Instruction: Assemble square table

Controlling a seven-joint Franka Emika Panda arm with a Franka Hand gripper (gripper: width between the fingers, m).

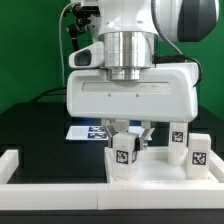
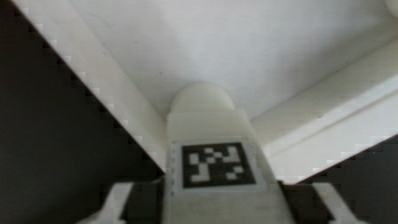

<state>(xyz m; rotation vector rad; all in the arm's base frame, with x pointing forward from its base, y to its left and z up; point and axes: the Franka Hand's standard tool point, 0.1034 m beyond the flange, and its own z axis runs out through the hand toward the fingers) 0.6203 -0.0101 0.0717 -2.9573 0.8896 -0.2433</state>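
Square table top (image 1: 150,172) lies at lower right of the exterior view; the gripper (image 1: 128,140) has its fingers narrowed around one leg (image 2: 214,150) standing over the top's corner. Next, I judge: seat and twist it in.

A white, rounded robot arm (image 1: 150,20) ends in a ribbed silver metal wrist cylinder (image 1: 126,52) above a broad white boxy gripper (image 1: 131,132), black cables (image 1: 72,30) alongside.

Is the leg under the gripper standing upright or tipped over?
Upright. In the exterior view the leg stands vertical on the table top, tag facing the camera, below the gripper.
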